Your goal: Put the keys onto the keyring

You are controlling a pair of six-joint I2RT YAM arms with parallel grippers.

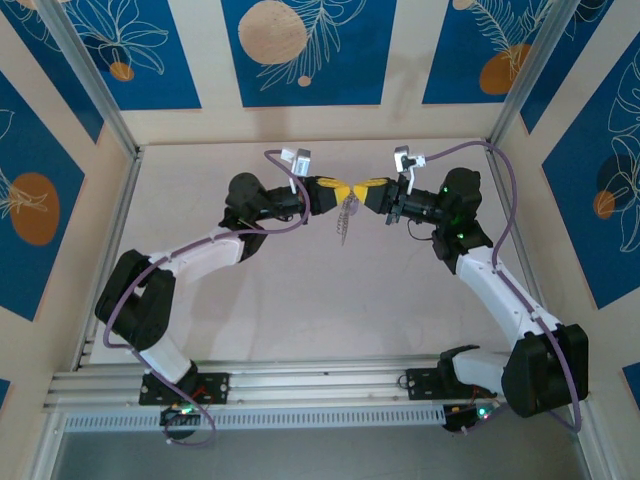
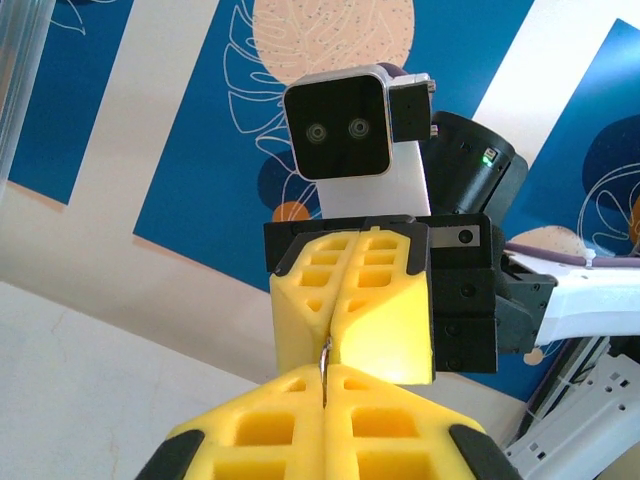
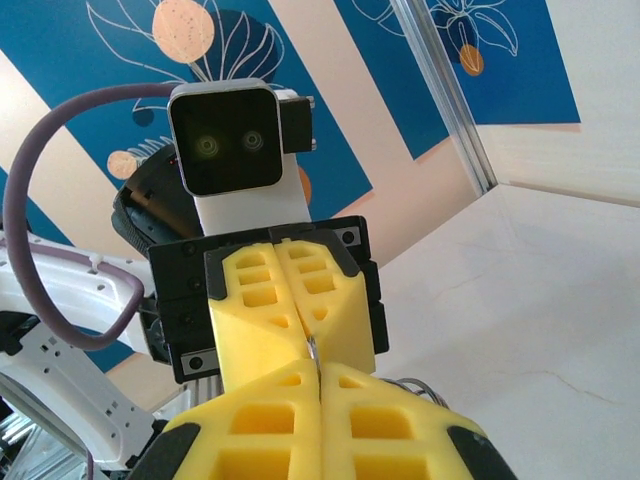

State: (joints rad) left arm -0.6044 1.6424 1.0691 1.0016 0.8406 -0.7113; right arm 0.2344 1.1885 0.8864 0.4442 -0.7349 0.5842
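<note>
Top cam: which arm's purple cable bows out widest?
The right arm's cable: it arcs out toward the corner post, while the left arm's cable stays along the arm.

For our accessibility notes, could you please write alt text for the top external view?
The left gripper and right gripper, both yellow-fingered and shut, meet tip to tip above the far half of a pale table, pinching a keyring whose small silver keys hang down between them. Blue leaf-patterned wall panels surround the table.

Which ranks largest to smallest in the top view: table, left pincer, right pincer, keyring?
1. table
2. left pincer and right pincer, alike, no ranking between them
3. keyring, slimmer than either pincer
</note>
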